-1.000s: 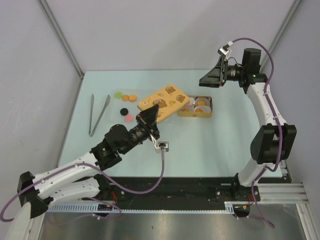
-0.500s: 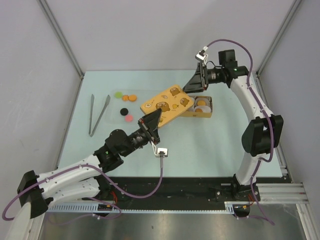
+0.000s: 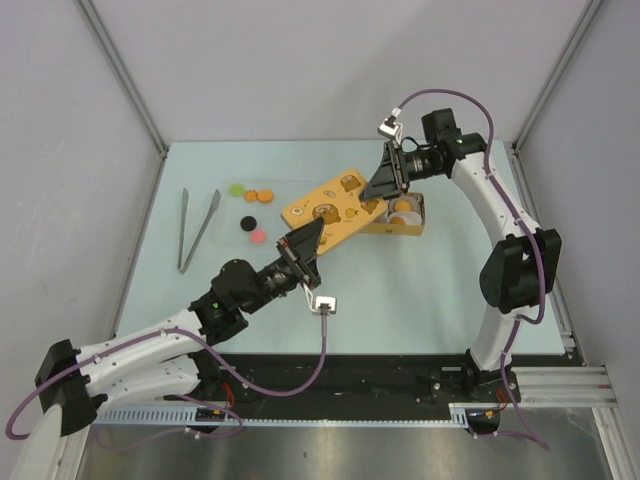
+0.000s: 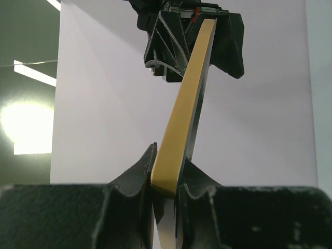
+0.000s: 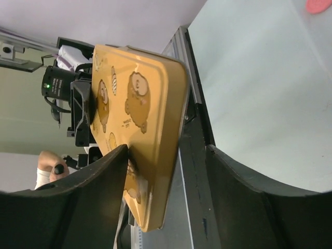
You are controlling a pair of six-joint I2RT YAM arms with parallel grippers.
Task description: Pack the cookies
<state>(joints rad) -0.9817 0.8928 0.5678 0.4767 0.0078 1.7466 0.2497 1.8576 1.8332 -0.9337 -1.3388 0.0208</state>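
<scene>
**Top view:** A yellow tin lid (image 3: 335, 207) is being held above the table by the left gripper (image 3: 305, 243), clamped on its near end. The right gripper (image 3: 390, 180) is being placed at its far end. The lid's long axis is running from 8 o'clock to 2 o'clock, printed face up and tilted. The open tin (image 3: 405, 212) is lying just at its 3 o'clock. The cookies (image 3: 250, 208) are lying flat on the table at the lid's 9 o'clock, well apart from the tin. Being round, they have no long axis and point nowhere. Tongs (image 3: 195, 228) are resting further toward 9 o'clock.

**Left wrist view:** The lid (image 4: 189, 93) is being seen edge-on, pinched tight between the left gripper (image 4: 168, 166) fingers and rising toward 12 o'clock.

**Right wrist view:** The lid (image 5: 140, 119) is being straddled by the right gripper (image 5: 167, 150), whose fingers (image 5: 98, 192) are apart, one seemingly brushing the rim. A pink cookie (image 5: 319, 5) is being glimpsed at 1 o'clock.

A handover appears to be in hand. It would be done well if the right fingers were closed squarely on the rim before the left grip was eased, since thin painted metal is likely to slip.
</scene>
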